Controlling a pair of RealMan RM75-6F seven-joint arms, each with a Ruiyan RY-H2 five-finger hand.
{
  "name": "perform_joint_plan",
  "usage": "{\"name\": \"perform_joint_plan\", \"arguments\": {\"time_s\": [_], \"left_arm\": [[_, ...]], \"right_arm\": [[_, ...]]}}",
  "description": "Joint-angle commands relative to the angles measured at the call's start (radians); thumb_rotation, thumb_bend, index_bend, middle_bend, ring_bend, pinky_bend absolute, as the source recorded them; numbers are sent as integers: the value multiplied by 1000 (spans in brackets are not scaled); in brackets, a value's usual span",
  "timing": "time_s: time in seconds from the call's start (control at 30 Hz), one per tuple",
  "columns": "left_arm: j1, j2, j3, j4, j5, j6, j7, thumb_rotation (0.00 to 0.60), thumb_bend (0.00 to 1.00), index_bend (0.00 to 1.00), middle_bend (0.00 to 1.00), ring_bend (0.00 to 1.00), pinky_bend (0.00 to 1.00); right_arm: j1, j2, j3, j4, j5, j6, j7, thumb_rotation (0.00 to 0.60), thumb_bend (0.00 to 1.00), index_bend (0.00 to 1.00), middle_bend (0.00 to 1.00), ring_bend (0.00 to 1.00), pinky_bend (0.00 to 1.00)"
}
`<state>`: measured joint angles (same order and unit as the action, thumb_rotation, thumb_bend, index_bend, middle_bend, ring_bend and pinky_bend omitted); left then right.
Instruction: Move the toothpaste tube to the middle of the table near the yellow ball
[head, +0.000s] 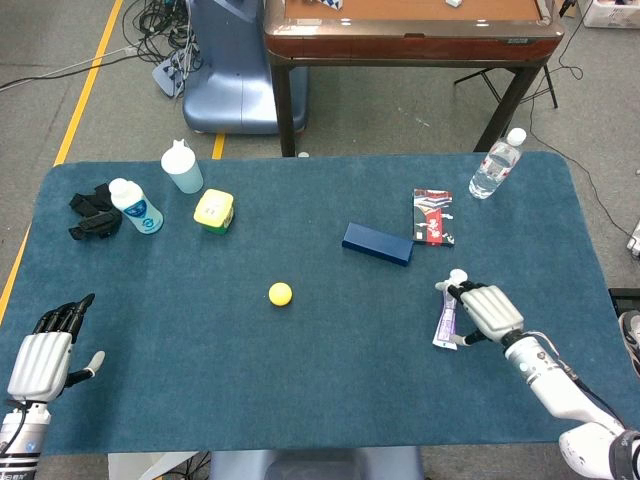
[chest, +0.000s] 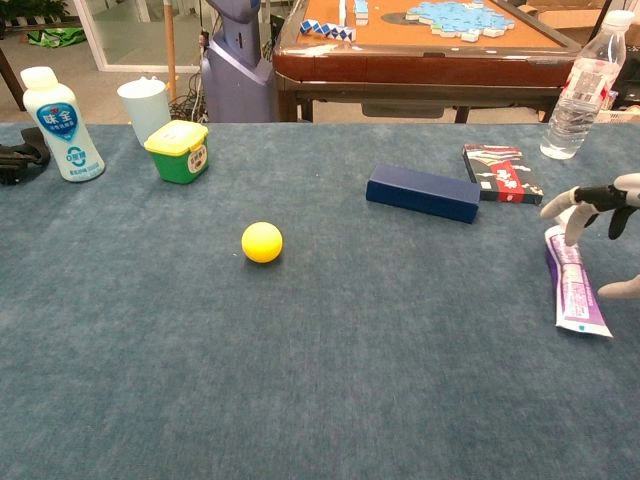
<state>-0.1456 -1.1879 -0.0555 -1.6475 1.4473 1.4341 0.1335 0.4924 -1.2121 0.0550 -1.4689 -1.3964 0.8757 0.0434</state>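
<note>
The purple-and-white toothpaste tube (head: 445, 320) (chest: 574, 280) lies lengthwise to the right of the table's middle. Its white cap (head: 458, 276) points to the far side. My right hand (head: 487, 312) (chest: 603, 205) is open over the tube at its cap end, with fingers curled over the top and the thumb by its side. The yellow ball (head: 280, 293) (chest: 262, 242) rests on the blue cloth well left of the tube. My left hand (head: 45, 357) hovers at the near left corner, fingers stretched out and empty. The chest view does not show it.
A dark blue box (head: 377, 243) and a card pack (head: 433, 216) lie beyond the tube. A water bottle (head: 495, 167) stands at the far right. At the far left are a green jar (head: 214, 211), a white bottle (head: 135, 206), a cup (head: 182, 167) and a black object (head: 92, 212).
</note>
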Motion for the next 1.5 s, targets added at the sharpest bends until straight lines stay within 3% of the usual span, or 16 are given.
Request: {"name": "perform_joint_plan", "arguments": {"time_s": [0.03,0.47,0.73,0.9,1.2,1.5], "left_arm": [[0,-2,1,-1,1,0,2,600,254,40,153,121,125],[16,17,6,-26,-1,17,6,600,254,40,151,120,125],[22,23,8,-34,4,24,5,600,253,40,146,120,125],[32,39,7,-46,5,42,8,600,253,40,145,119,125],[50,52,11,-62,2,57,14,600,253,40,142,112,125],[52,50,12,-61,9,59,12,600,253,39,140,111,125]], "right_arm": [[10,15,14,26,49,-25,-16,600,228,134,303,216,281],[45,0,29,112,157,-103,-38,600,267,73,267,196,253],[79,-52,25,163,166,-172,-14,600,271,33,247,185,240],[107,-75,27,160,116,-190,34,599,313,0,209,152,195],[122,-61,-12,75,-44,-148,146,591,354,0,207,151,194],[110,-32,-50,2,-118,-73,121,591,351,0,227,152,194]]}}
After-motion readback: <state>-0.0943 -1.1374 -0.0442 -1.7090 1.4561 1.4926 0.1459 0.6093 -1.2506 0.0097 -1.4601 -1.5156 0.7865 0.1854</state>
